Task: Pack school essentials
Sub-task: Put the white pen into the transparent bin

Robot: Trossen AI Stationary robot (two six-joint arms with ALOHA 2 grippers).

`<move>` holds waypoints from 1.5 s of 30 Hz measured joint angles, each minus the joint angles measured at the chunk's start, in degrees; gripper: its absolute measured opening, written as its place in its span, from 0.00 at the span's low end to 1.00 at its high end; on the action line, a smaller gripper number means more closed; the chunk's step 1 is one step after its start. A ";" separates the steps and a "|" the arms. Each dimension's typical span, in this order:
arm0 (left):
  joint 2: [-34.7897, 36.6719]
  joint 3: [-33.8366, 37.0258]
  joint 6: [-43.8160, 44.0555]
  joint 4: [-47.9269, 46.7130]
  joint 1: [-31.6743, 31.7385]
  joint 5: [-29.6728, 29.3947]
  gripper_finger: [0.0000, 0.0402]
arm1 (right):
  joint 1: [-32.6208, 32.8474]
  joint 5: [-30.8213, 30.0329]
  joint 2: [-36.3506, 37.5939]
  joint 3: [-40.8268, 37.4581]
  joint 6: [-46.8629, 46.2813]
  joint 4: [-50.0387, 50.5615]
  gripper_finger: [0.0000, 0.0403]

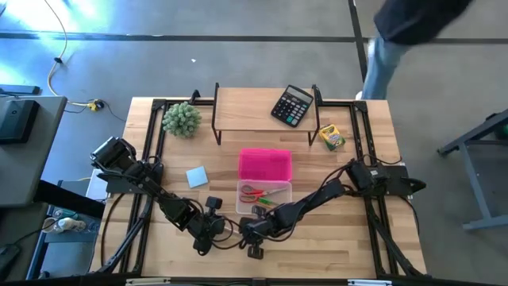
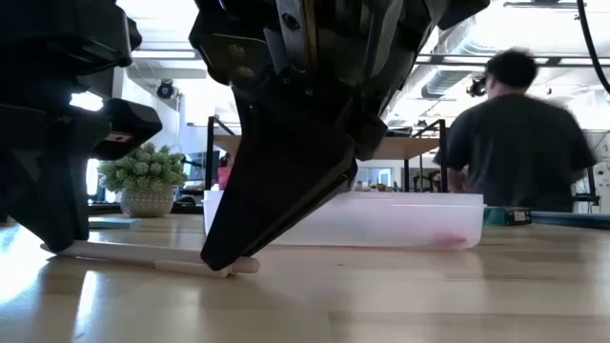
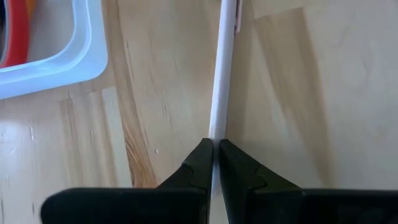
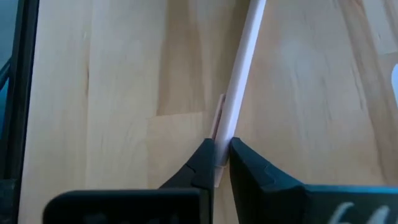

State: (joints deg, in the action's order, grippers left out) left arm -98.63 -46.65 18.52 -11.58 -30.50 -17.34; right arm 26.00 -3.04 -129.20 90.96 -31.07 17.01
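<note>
A: While both arms crowd the near edge of the pale wooden table (image 1: 333, 238), what are they on?

B: A thin white pen (image 3: 221, 74) lying flat on the wood. The left gripper (image 3: 215, 163) has its two dark fingers pressed together on one end of it, and the right gripper (image 4: 221, 163) pinches the other end, where a small pinkish tip shows.

A: And the container?

B: The clear plastic box (image 1: 263, 197) sits just beyond the grippers, at the table's middle. The red-handled scissors (image 1: 262, 191) and a small green piece (image 1: 265, 202) lie inside it. Its bright pink lid (image 1: 265, 164) lies flat, touching the box's far side.

A: What else is around?

B: The light-blue square notepad (image 1: 197, 176) rests left of the lid, near the left arm. The yellow-and-green crayon box (image 1: 331, 137) lies by the right foot of a low wooden shelf (image 1: 246, 107), which carries a black calculator (image 1: 292, 105). A fuzzy green plant ball (image 1: 182, 119) stands left of the shelf.

A: Anything blocking?

B: In the low view the two grippers fill the foreground and hide much of the box. A person in a dark top (image 2: 519, 143) stands behind the table.
</note>
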 joint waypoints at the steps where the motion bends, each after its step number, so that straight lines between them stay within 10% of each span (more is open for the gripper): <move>1: 0.00 0.00 0.23 0.08 0.00 0.02 0.03 | 0.02 -0.01 -0.09 0.56 0.05 0.68 0.04; 20: 0.06 -0.11 -0.55 0.06 0.17 2.60 0.05 | 0.48 -1.14 -0.31 2.93 0.13 3.70 0.04; 33: 0.07 -0.07 -0.77 -0.91 1.64 6.57 0.24 | 0.48 0.29 -0.18 3.03 -0.27 4.42 0.04; 45: 0.05 -0.05 -1.12 -0.20 2.14 6.80 0.08 | 0.46 3.09 -0.01 3.12 -1.79 6.71 0.21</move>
State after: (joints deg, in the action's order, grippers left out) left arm -98.58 -46.71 17.39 -11.78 -28.36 -10.54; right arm 26.46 0.05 -129.21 94.08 -32.86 23.72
